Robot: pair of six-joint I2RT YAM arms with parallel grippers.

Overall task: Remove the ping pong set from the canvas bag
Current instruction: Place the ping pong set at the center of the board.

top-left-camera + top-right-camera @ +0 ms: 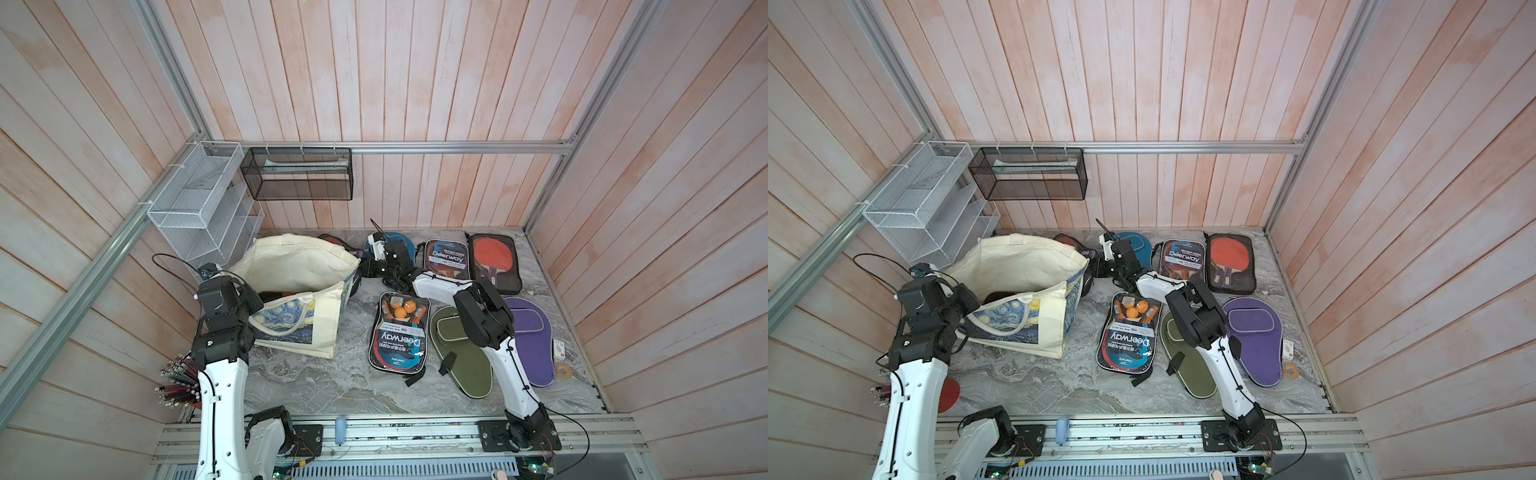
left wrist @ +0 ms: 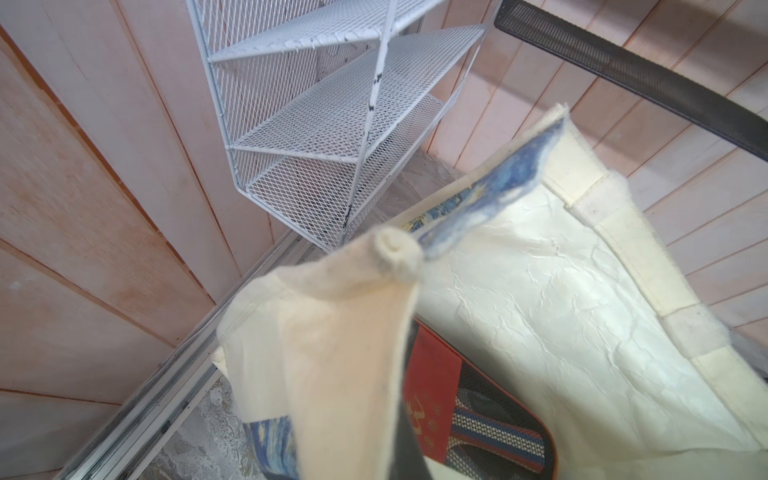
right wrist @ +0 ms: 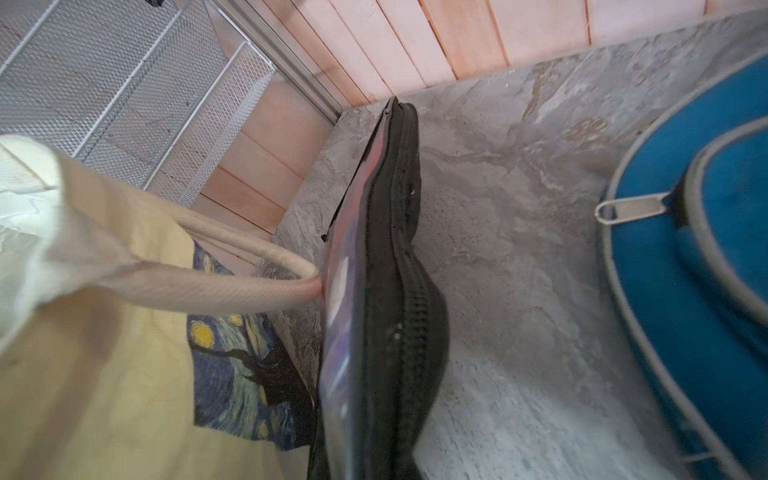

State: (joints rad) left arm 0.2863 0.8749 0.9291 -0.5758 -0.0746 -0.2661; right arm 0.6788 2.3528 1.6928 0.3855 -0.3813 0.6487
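Note:
The cream canvas bag stands open at the table's back left, its starry-night print facing front. My left gripper is shut on the bag's near rim, and cream cloth runs into its jaws. Inside the bag lies a mesh-cased set with a red card. My right gripper is shut on a ping pong set in a black zip case. The case stands on edge outside the bag, against its right wall and handle.
Other paddle sets and covers lie to the right: two Deerway packs, a red-paddle mesh case, and blue, green and purple covers. A white mesh shelf stands behind the bag. Pencils sit front left.

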